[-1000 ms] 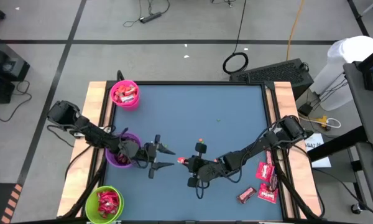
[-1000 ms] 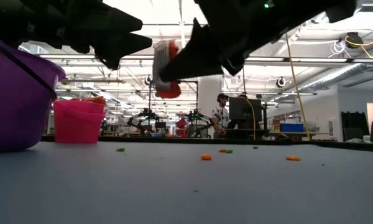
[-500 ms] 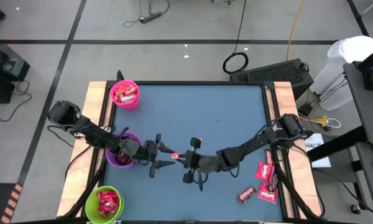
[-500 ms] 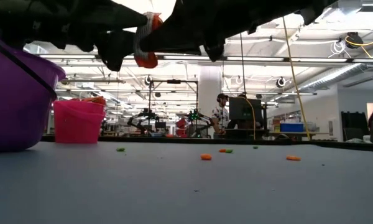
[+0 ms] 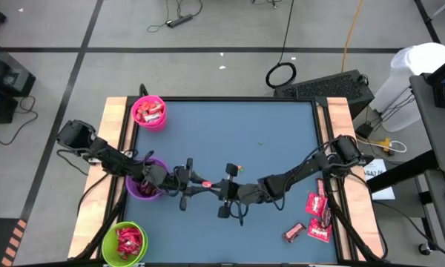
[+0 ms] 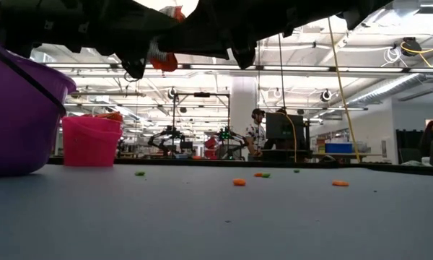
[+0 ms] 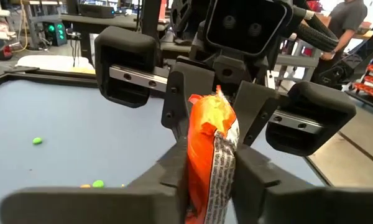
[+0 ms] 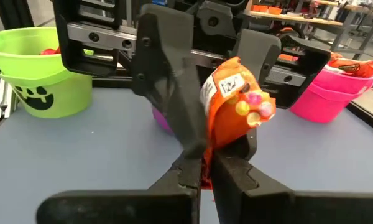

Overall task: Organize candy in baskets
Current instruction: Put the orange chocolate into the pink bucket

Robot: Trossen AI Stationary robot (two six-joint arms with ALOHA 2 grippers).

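An orange-red candy packet (image 5: 205, 183) hangs above the table between my two grippers, left of the middle. My left gripper (image 5: 197, 182) reaches it from the left, just past the purple basket (image 5: 143, 182), and is shut on it. My right gripper (image 5: 213, 186) meets it from the right and is also shut on it. The pink basket (image 5: 149, 112) at the far left and the green basket (image 5: 124, 242) at the near left both stand on the table and hold candy. In the low view the packet (image 6: 162, 58) shows high above the tabletop. My left gripper pinches the packet's two flat faces (image 7: 206, 186) between its two fingers, coming level from the table's left. The packet stands on edge, lifted clear of the table. My right gripper pinches the packet's opposite end (image 8: 206, 158) between its shut fingers (image 8: 236, 171), coming nearly level from the table's right. The rest of the packet (image 8: 230, 106) sticks out past the fingertips toward the left gripper.
Several red candy packets (image 5: 317, 215) lie by the table's right edge. Tiny orange and green specks (image 6: 239, 182) are scattered on the blue tabletop. People and workbenches show in the room beyond the far edge.
My right gripper has carried the packet toward the table's left and slightly up, in between my left gripper's fingers. My left gripper has kept its place and shut its wide-open fingers on the packet.
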